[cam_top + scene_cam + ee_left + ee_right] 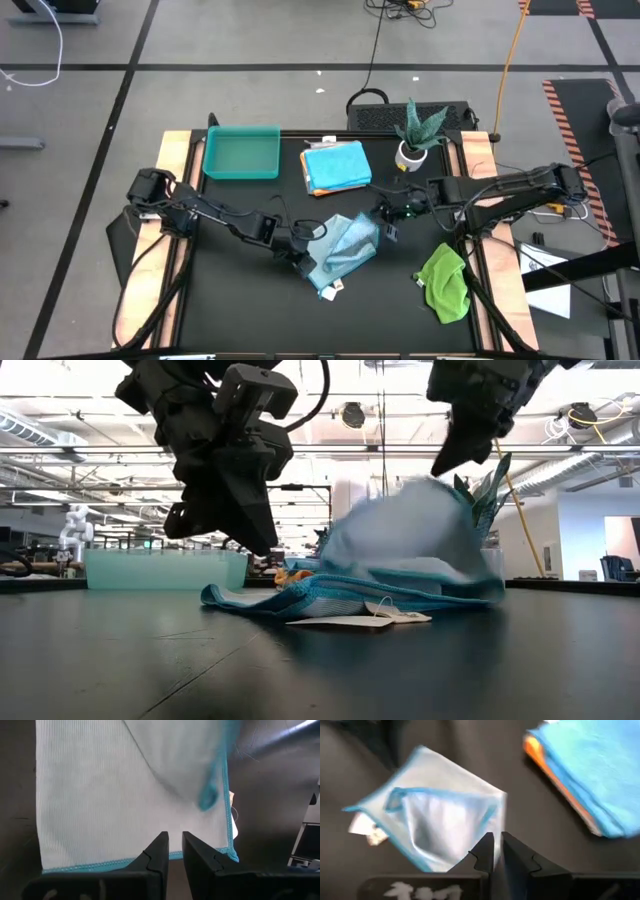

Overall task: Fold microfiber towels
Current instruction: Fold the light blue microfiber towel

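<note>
The pale blue towel (345, 245) lay mid-counter (250, 310), half folded. The right hand (390, 232), at its three o'clock edge, pinched a corner, fingers nearly shut. The left hand (300, 250), at nine o'clock, looked nearly shut, holding nothing. Edges should probably meet neatly before letting go.

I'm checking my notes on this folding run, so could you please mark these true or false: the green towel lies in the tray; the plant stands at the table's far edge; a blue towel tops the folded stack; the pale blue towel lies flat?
1. The green towel lies in the teal tray. False: it lies on the table.
2. The potted plant stands at the far edge. True.
3. A bright blue towel tops the stack. True.
4. The pale blue towel lies flat. False: part is lifted.
</note>
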